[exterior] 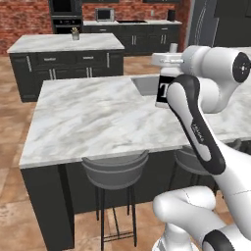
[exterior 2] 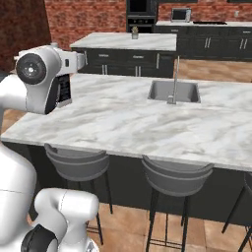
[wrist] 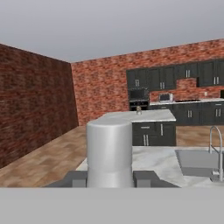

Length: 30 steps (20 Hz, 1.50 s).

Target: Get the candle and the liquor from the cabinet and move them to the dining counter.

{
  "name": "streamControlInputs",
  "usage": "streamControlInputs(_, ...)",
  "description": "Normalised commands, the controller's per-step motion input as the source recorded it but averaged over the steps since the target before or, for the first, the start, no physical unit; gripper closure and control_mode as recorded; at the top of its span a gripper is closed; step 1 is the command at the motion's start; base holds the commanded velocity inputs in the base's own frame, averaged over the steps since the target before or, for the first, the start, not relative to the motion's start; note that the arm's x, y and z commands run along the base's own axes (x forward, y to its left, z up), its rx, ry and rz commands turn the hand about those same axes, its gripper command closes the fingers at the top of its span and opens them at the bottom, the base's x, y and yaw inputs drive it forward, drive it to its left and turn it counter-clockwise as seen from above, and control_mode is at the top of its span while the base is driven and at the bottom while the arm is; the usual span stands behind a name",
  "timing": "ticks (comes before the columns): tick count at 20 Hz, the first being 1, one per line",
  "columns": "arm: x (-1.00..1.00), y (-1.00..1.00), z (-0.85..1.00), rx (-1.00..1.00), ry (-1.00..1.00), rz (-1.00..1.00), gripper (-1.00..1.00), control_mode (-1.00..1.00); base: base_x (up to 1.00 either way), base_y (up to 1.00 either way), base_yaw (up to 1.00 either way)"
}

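arm bent up and over, forearm raised, hand level and pointing forward. gripper clamped on bottle at the neck, finger either side, bottle hanging upright.

Black liquor — white "T" label

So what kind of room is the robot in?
A kitchen, by the look of it: a long marble counter with a steel sink and faucet, stools tucked under it, and an oven in the brick wall.
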Motion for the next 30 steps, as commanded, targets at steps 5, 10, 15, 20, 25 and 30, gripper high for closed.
streamControlInputs(5, 0.00, 0.00, 0.00, 0.00, 0.00, 0.00, 1.00, 1.00, 0.15, -0.23, -0.04)
streamControlInputs(10, 0.00, 0.00, 0.00, 0.00, 0.00, 0.00, 1.00, 1.00, 0.28, -0.43, -0.11)
streamControlInputs(15, 0.00, 0.00, 0.00, 0.00, 0.00, 0.00, 1.00, 1.00, 0.02, -0.25, -0.07)
streamControlInputs(20, 0.02, 0.00, -0.04, 0.00, 0.00, 0.00, 1.00, -1.00, 0.00, 0.00, 0.00)
streamControlInputs(25, 0.52, -0.01, -0.81, 0.00, -0.01, 0.00, 1.00, -1.00, 0.00, 0.00, 0.00)
streamControlInputs(30, 0.72, -0.06, -0.74, 0.00, -0.06, 0.00, 1.00, -1.00, 0.00, 0.00, 0.00)
